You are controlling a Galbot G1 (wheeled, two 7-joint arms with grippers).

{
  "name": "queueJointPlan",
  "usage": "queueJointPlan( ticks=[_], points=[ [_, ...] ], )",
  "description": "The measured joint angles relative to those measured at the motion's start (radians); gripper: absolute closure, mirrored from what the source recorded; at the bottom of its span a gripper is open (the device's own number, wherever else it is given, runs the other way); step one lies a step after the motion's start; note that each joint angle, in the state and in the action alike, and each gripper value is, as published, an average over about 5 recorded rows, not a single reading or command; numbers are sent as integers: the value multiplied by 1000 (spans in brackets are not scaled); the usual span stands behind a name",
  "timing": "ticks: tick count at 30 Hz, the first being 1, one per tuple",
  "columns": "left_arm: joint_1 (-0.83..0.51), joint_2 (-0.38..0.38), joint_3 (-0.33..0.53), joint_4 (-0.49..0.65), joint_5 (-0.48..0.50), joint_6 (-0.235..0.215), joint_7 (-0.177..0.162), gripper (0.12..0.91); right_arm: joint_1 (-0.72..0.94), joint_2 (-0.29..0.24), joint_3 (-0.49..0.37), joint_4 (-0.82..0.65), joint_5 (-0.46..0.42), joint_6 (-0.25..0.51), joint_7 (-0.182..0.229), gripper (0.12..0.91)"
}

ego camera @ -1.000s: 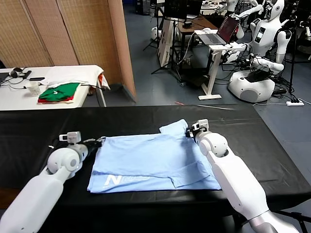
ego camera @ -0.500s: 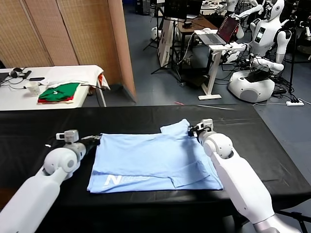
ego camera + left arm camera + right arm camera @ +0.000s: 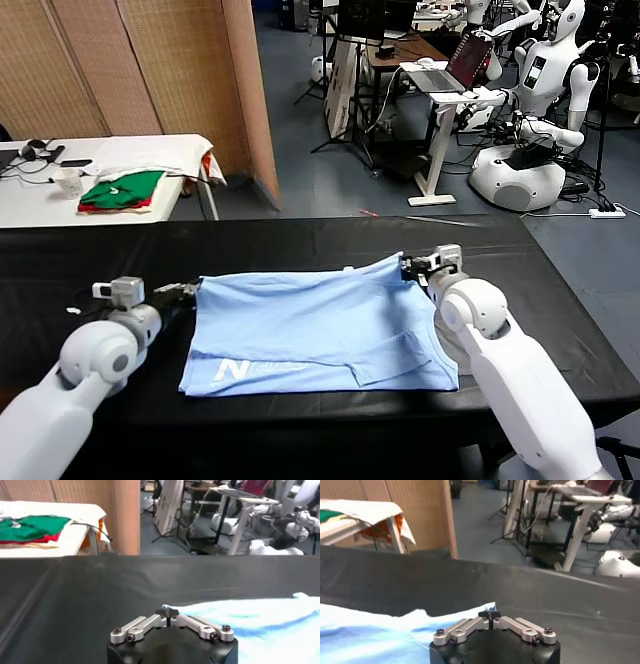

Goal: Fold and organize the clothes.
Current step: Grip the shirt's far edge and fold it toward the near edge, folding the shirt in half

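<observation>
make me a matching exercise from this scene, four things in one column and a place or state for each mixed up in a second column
Things
1. left pincer
2. right pincer
3. light-blue T-shirt
4. green-and-red folded garments

Places or states
A. on the white side table beyond the black one
B. shut on the shirt's far corner on the robot's right
C. spread on the black table
D. shut on the shirt's far corner on the robot's left

Pairs: 1-D, 2-B, 3-C, 4-A
</observation>
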Motion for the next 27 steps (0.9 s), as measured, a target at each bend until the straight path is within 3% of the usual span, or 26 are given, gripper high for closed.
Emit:
queueJointPlan(
  ticks=[11, 27],
  points=[
    [164, 15, -86, -143, 13, 25, -28, 886, -216, -102, 67, 172, -5, 0, 0, 883],
    [299, -13, -125, -164, 109, 43, -14, 886, -386, -113, 73, 200, -23, 0, -3, 883]
  ],
)
